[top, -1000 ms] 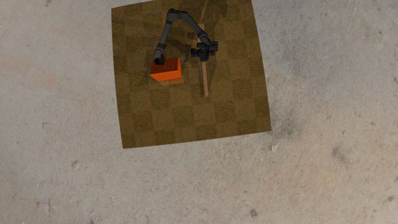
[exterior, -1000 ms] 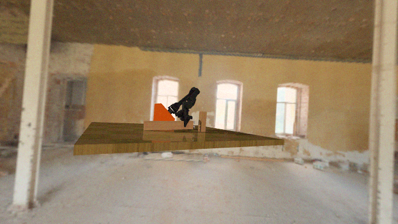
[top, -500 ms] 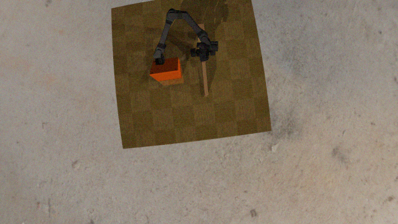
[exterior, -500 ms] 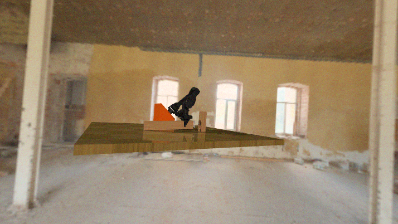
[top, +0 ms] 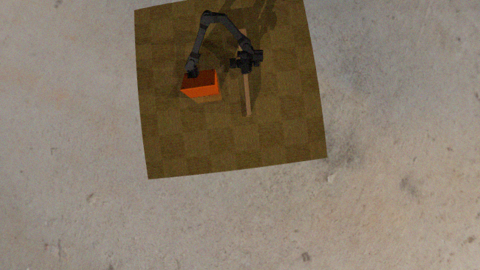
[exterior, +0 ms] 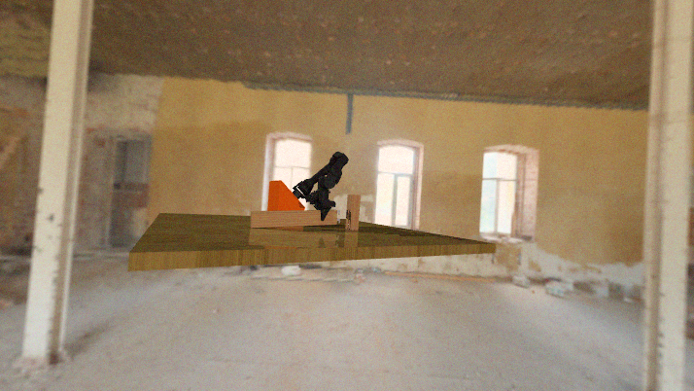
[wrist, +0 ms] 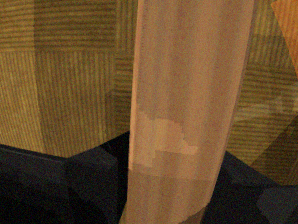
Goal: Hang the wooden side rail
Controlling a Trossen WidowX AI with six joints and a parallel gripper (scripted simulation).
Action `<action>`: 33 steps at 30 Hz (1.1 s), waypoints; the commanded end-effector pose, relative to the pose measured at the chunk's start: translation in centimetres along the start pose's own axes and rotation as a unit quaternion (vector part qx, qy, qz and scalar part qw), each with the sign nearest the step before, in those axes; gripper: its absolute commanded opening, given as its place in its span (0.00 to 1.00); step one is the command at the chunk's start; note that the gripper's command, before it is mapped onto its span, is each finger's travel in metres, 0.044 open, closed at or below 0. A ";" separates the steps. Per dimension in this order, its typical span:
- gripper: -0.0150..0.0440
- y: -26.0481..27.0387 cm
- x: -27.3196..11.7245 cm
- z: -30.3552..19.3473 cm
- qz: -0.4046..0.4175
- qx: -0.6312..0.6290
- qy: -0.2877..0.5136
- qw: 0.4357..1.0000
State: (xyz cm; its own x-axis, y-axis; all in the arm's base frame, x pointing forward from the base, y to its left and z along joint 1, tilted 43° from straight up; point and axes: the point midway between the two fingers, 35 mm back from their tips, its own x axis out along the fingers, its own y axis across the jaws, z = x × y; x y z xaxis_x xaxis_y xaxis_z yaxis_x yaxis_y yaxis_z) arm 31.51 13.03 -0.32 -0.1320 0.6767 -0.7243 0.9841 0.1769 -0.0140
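Note:
The wooden rail [top: 247, 97] [exterior: 287, 219] [wrist: 190, 75] is long and pale brown. Its far end, away from the post, rests on the table; its post-side end looks slightly raised. My gripper [exterior: 324, 218] [wrist: 168, 136] is shut on the rail near its post-side end, one dark finger on each side. The headboard post [top: 243, 31] [exterior: 354, 211] stands upright, with a dark slot low on its rail-facing side in the exterior view. A small gap shows between rail end and post. The hooks and pins are too small to make out, and the arm hides the rail end in the top view.
An orange block-shaped stand [top: 202, 91] [exterior: 283, 196] [wrist: 290, 25] is at the arm's base, to one side of the rail. The arm arches from it over to the rail. The checkered wooden table [top: 228, 144] [exterior: 194, 238] has its edges in view.

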 end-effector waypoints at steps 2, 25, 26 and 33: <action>0.25 0.3 -0.5 0.1 0.007 -0.001 -0.003 1.000; 0.25 0.6 -0.5 -0.2 0.007 -0.001 -0.002 1.000; 0.25 0.6 -0.5 -0.2 0.007 -0.001 -0.002 1.000; 0.25 0.7 -0.5 -0.3 0.007 -0.001 -0.002 1.000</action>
State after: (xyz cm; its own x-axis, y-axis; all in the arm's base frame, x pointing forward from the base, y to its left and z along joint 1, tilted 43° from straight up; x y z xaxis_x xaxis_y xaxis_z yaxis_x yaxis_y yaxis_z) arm 31.65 13.20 -0.13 -0.1334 0.6749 -0.7257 0.9839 0.1783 -0.0150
